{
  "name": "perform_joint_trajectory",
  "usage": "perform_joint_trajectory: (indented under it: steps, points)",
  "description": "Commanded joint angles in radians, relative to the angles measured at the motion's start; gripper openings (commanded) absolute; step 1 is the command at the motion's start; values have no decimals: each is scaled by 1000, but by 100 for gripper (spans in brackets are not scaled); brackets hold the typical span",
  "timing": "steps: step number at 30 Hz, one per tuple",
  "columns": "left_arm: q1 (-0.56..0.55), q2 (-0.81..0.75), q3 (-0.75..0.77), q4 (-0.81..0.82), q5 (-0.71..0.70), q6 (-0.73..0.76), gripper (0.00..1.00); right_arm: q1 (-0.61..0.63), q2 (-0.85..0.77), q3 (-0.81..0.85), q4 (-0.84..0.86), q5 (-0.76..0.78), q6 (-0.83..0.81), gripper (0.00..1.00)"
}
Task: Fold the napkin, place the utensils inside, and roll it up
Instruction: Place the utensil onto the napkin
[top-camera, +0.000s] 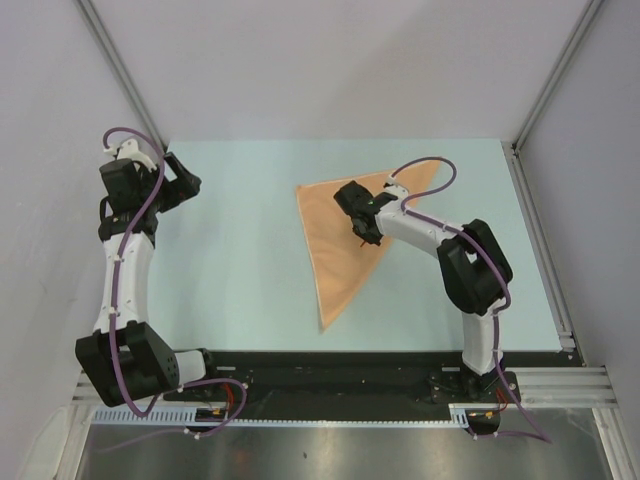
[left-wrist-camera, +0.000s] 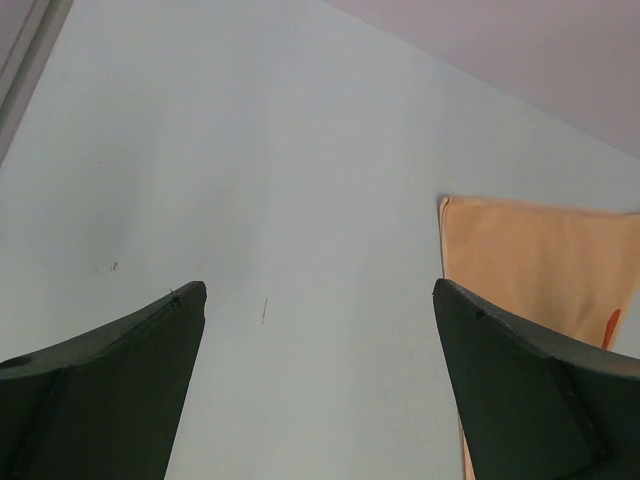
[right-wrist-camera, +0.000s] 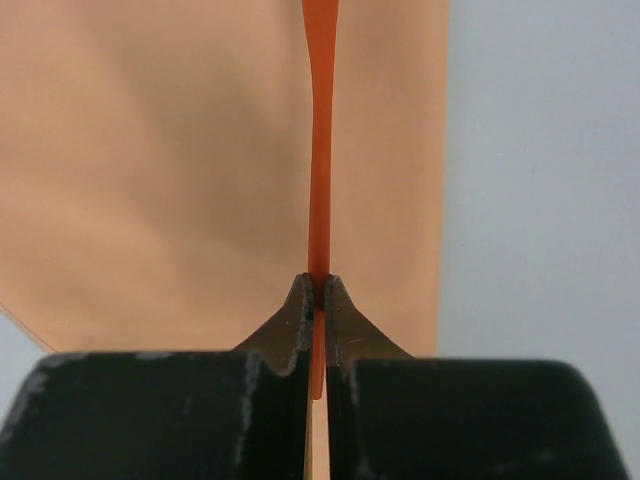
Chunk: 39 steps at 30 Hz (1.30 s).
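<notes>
The peach-orange napkin (top-camera: 335, 255) lies folded into a triangle on the pale blue table (top-camera: 240, 250), right of centre. My right gripper (top-camera: 366, 232) hovers over the napkin's right part, shut on the slim handle of the orange-red utensil (right-wrist-camera: 319, 150). In the right wrist view the utensil runs straight ahead from my right gripper (right-wrist-camera: 318, 287) over the napkin (right-wrist-camera: 150, 150). My left gripper (top-camera: 190, 180) is open and empty at the far left, well apart from the napkin. In the left wrist view my left gripper (left-wrist-camera: 320, 292) frames bare table, with the napkin (left-wrist-camera: 540, 250) and a sliver of the utensil (left-wrist-camera: 611, 328) at right.
Grey walls and metal frame posts (top-camera: 540, 100) close in the table at the back and sides. A metal rail (top-camera: 545, 250) runs along the table's right edge. The arm bases sit on a black strip (top-camera: 330, 375) at the near edge.
</notes>
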Motion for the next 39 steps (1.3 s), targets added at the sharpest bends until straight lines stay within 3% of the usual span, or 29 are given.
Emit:
perform_joint_trajectory:
  steps: [1, 35, 36, 39]
  points:
    - [10, -24, -4, 28, 20, -14, 100, -8, 40, -11, 2, 20, 100, 0]
    - [17, -6, -3, 29, 43, -18, 100, -5, 109, -14, 121, -20, -127, 0]
    - [17, -7, -3, 29, 46, -18, 100, -2, 100, -18, 138, -25, -147, 2]
    - [17, -4, -3, 29, 52, -16, 100, 9, 45, -38, 222, -37, -233, 25]
